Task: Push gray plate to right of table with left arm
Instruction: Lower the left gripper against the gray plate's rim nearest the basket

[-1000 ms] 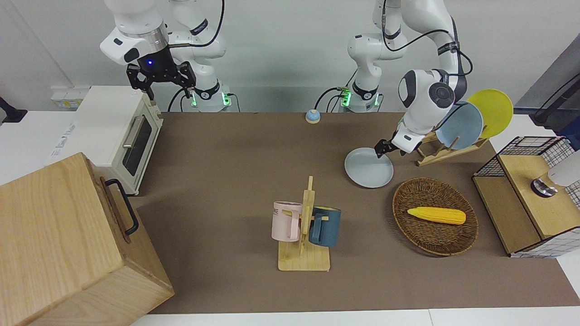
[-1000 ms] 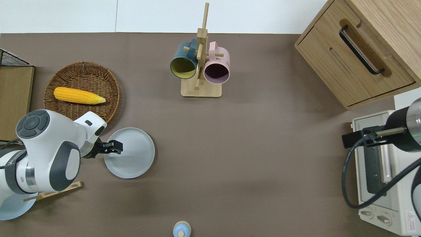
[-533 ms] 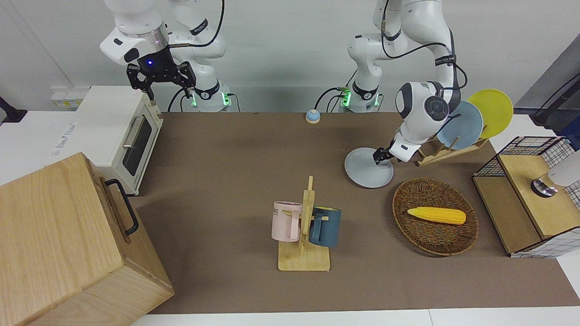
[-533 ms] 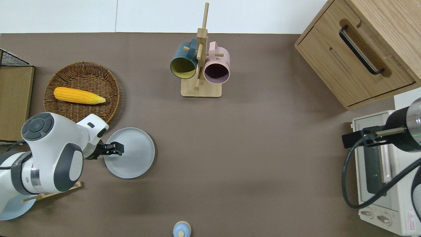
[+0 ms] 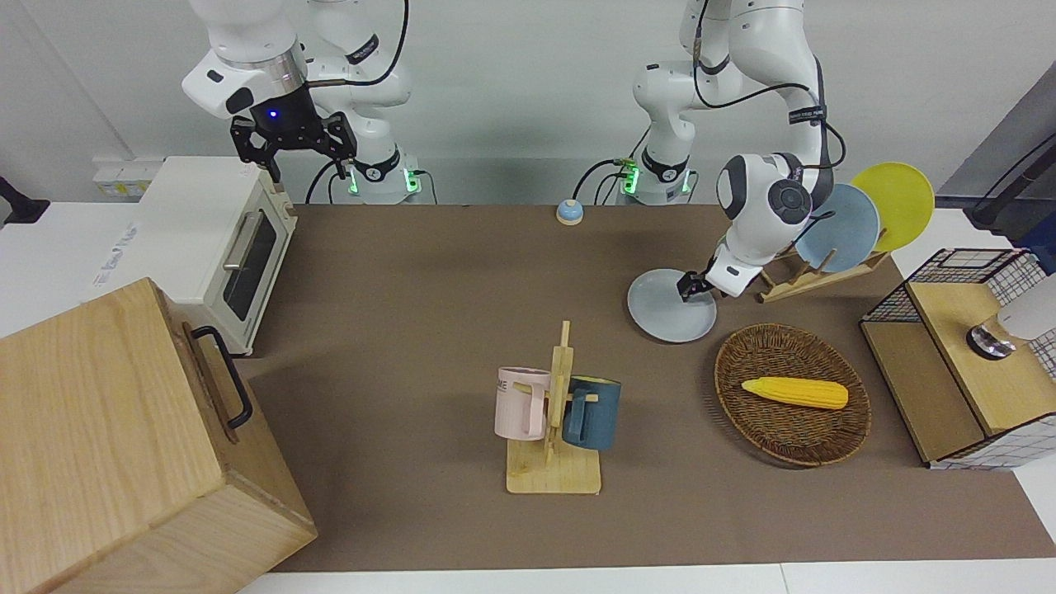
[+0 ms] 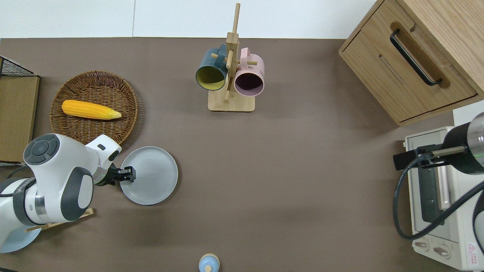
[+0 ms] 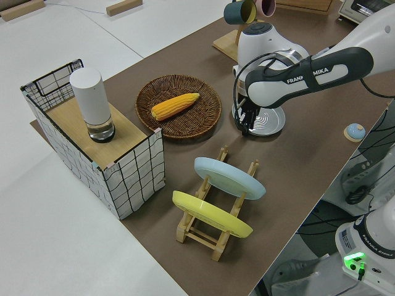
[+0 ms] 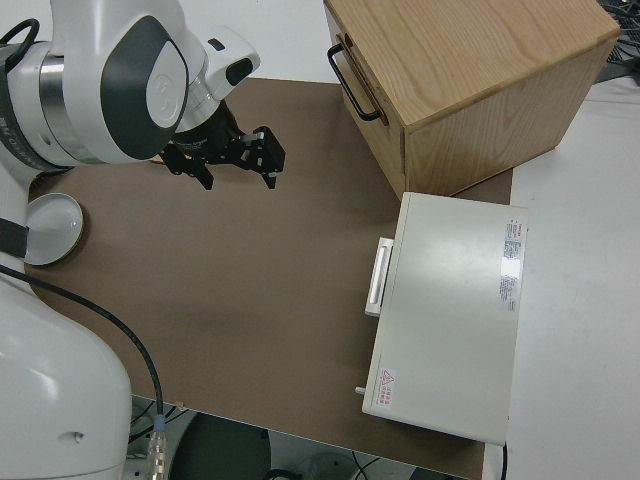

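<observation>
Front view: the round pale gray-blue plate point(image 5: 671, 305) lies flat on the brown-matted table point(image 5: 429, 272) toward the left arm's end, nearer to the robots than the round woven wicker basket point(image 5: 792, 394) with the yellow corn cob point(image 5: 794, 393) in it. The left arm's black gripper point(image 5: 690, 285) is down at the plate's edge on the wooden dish rack point(image 5: 813, 276) side; can't tell how its jaws stand. The right arm's black gripper point(image 5: 293, 142) is parked, jaws spread.

Overhead: the left gripper point(image 6: 127, 174) sits over the plate's point(image 6: 153, 175) rim, on the side toward the left arm's end of the table. The wooden mug rack point(image 6: 230, 81) is well apart, farther from the robots.

Left side view: the gripper's fingertips point(image 7: 245, 126) point down at the plate's point(image 7: 265, 122) rim, looks like touching.

Right side view: the right gripper point(image 8: 238, 155) hangs open in the air.
</observation>
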Available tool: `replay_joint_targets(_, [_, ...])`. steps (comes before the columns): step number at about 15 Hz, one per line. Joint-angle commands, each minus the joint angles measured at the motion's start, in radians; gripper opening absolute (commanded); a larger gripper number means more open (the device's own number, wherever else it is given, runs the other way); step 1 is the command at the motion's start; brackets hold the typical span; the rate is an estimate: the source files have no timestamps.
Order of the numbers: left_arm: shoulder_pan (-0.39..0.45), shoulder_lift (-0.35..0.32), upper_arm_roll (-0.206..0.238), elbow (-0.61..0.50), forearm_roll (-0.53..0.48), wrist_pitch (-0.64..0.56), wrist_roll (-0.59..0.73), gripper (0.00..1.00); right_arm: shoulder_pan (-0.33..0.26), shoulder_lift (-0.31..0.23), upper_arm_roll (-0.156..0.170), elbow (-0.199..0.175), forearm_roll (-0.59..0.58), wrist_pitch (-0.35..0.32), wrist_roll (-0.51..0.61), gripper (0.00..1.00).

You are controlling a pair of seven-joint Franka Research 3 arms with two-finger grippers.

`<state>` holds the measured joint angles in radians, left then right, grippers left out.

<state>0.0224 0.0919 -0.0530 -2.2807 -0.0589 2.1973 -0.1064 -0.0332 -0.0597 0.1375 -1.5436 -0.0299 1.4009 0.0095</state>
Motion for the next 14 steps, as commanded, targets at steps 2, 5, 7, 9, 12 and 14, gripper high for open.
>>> replay_joint_targets(2, [0.008,0.008,-0.004,-0.014,-0.027,0.03,0.017,0.07,-0.024,-0.009,0.019,0.0,-0.008,-0.014,-0.008,0.996])
replay_joint_targets(5, [0.005,0.008,-0.005,-0.014,-0.029,0.03,0.03,0.0,-0.024,-0.009,0.019,0.0,-0.008,-0.014,-0.008,0.996])
replay_joint_targets(7, [0.005,0.008,-0.005,-0.014,-0.033,0.026,0.057,0.0,-0.024,-0.009,0.019,0.0,-0.008,-0.014,-0.008,0.996])
replay_joint_targets(9, [-0.002,0.008,-0.008,-0.014,-0.042,0.019,0.066,0.0,-0.024,-0.009,0.019,0.0,-0.008,-0.014,-0.008,0.996])
replay_joint_targets(12, [-0.01,0.008,-0.03,-0.014,-0.058,0.013,0.066,0.0,-0.024,-0.009,0.019,0.0,-0.008,-0.016,-0.008,0.996])
replay_joint_targets(14, [-0.012,0.008,-0.063,-0.014,-0.105,0.012,0.059,0.0,-0.024,-0.009,0.019,0.0,-0.008,-0.014,-0.008,0.996])
